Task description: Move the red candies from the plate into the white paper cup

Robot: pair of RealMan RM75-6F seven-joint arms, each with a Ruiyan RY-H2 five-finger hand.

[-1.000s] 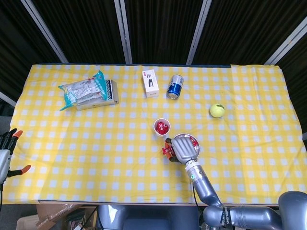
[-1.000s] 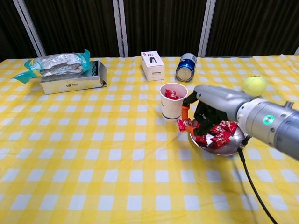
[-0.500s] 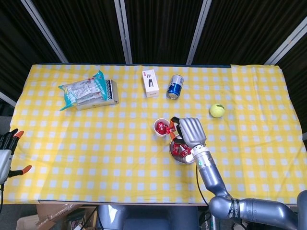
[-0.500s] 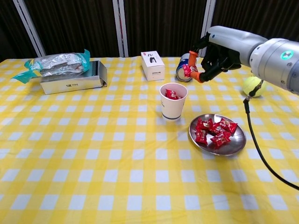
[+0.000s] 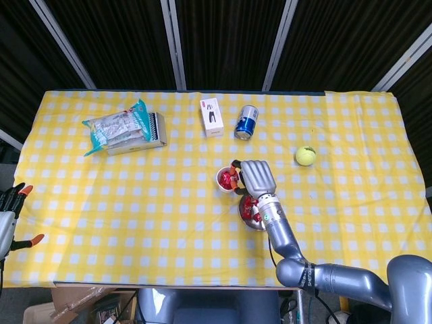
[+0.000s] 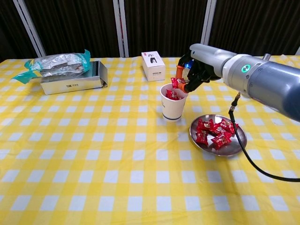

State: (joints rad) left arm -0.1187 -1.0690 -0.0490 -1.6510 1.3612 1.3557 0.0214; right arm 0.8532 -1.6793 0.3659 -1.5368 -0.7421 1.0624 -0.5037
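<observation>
Since half a second ago the right hand (image 6: 199, 70) has dropped from up near the blue can (image 6: 187, 67) to just over the cup mouth, the candy coming with it; a second ago it was low at the plate's near-left edge. Nothing else on the desk (image 6: 93, 154) has shifted. The fingers (image 6: 180, 83) are pinched on one red candy (image 6: 175, 82), which hangs right above the rim of the white paper cup (image 6: 173, 101), apparently over the opening; whether it touches the rim can't be told. The cup already has red candy inside. So the step is the drop, mid-task: the plate (image 6: 236, 145) just right of the cup holds a cluster of red candies (image 6: 214, 131) yet to go. Next move, as I read it: part the fingers so the piece falls in without nudging the light cup, then lift clear and go back to the plate. The left hand (image 5: 9, 214) sits at the desk's far left edge, fingers spread, holding nothing. The white box (image 6: 153, 65), snack bag on its tray (image 6: 61, 70) and tennis ball (image 5: 306, 156) are well apart from the work.
</observation>
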